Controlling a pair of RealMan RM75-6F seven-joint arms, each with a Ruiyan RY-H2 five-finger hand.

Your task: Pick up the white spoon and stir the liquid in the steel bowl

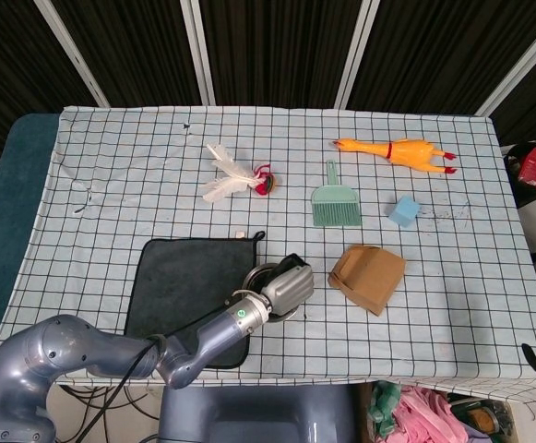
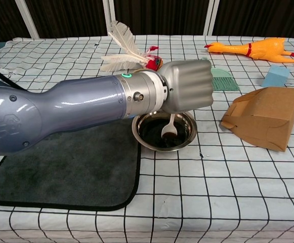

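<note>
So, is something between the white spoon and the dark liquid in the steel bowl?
Nothing visible. The left hand holds the white spoon above the steel bowl, and the spoon's head already reaches the dark liquid.

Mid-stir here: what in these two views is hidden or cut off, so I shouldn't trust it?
- Spoon handle and finger grip: both views, covered by the back of the left hand; only the white spoon bowl shows.
- Steel bowl: far rim hidden by that hand in chest view; mostly covered in head view.
- Liquid depth: dark surface, unreadable.
- Right hand: only partly in view, at the right edge of head view.
- Grey mat: partly under the forearm, chest view.
</note>
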